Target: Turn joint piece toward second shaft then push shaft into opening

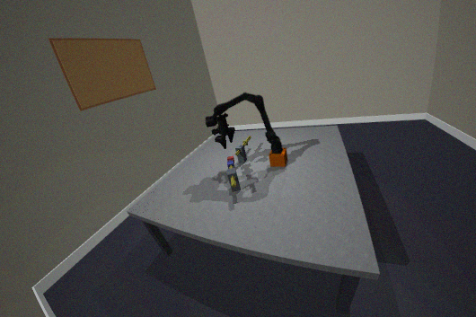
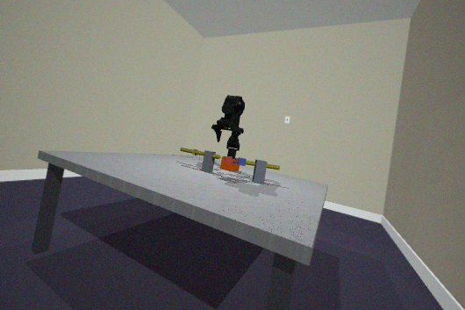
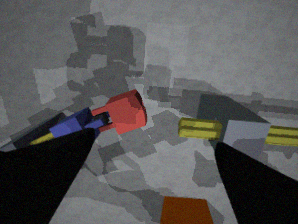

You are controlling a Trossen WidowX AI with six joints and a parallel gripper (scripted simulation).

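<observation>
Wrist view, left to right. My gripper (image 3: 155,141): jaws spread wide, nothing between them, hanging above the table (image 3: 225,45). Fixed shaft (image 3: 42,138): yellow, low at far left, ending in a blue fork (image 3: 75,125). Joint piece (image 3: 125,111): red, hinged to the fork, opening turned right toward the second shaft (image 3: 200,128). Second shaft: yellow, apart from the joint piece, running through a grey block (image 3: 242,131). My orange base (image 3: 185,211): bottom edge.

The arm (image 1: 251,103) arches forward, its end effector (image 1: 224,137) pointing down, jaws spread wide, gripping nothing.
</observation>
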